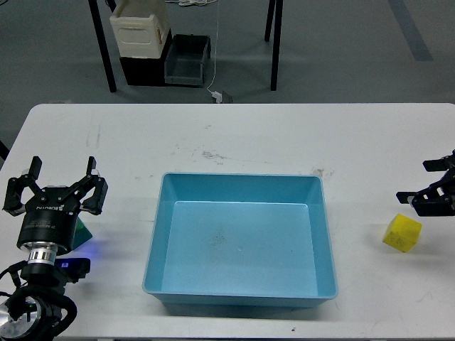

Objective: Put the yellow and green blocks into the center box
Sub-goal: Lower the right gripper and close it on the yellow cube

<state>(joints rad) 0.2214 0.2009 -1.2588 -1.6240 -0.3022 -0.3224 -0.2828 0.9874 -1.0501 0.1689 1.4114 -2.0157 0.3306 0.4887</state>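
A yellow block (402,233) lies on the white table at the right. A green block (84,230) lies at the left, mostly hidden under my left gripper; only a small corner shows. The blue center box (242,175) is empty. My left gripper (55,183) is open, its fingers spread beyond the green block. My right gripper (418,181) comes in from the right edge, open, just behind and above the yellow block, not touching it.
The white table (234,131) spans the view. Beyond its far edge stand black table legs, a cream container (140,32) and a dark bin (188,60) on the floor, with a cable hanging down.
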